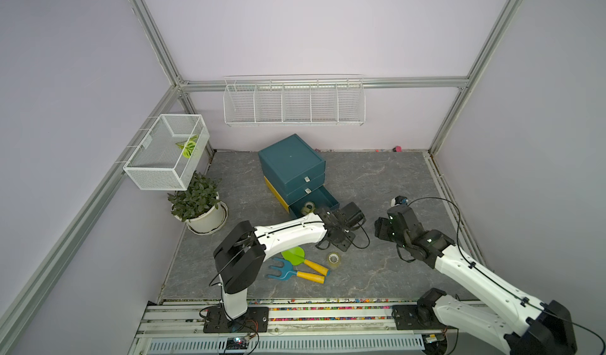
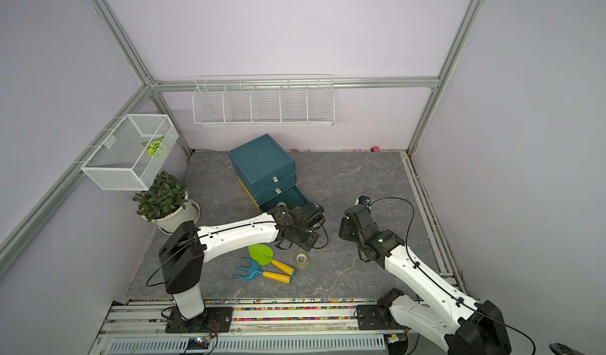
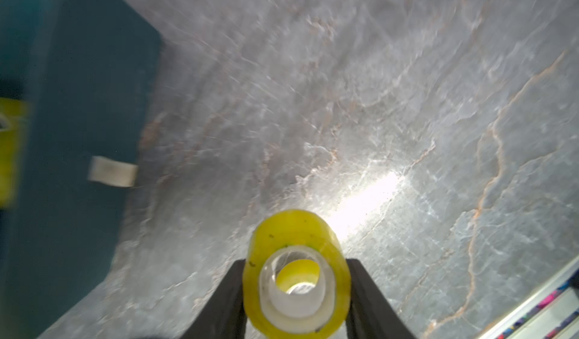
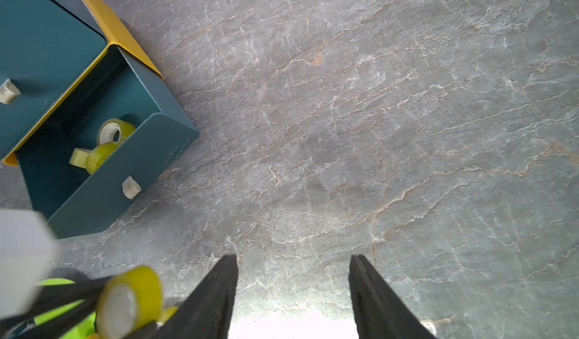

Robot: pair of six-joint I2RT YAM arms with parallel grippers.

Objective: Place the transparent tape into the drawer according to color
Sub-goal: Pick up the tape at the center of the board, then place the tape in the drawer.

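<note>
yellow tape roll (image 3: 297,237), clamped in left gripper (image 3: 296,260)

Both top views look steeply down from high over the near edge of the counter (image 1: 387,179) toward the back wall (image 1: 295,35). They are far enough off to take in both arms, and the drawers (image 1: 292,163) (image 2: 262,163) sit mid-frame. Each wrist camera sits just behind its tool and looks forward along it, close over the counter: left tool (image 3: 296,260), right tool (image 4: 293,256). All four views share the drawers. The right wrist view also catches the left tool.
</note>
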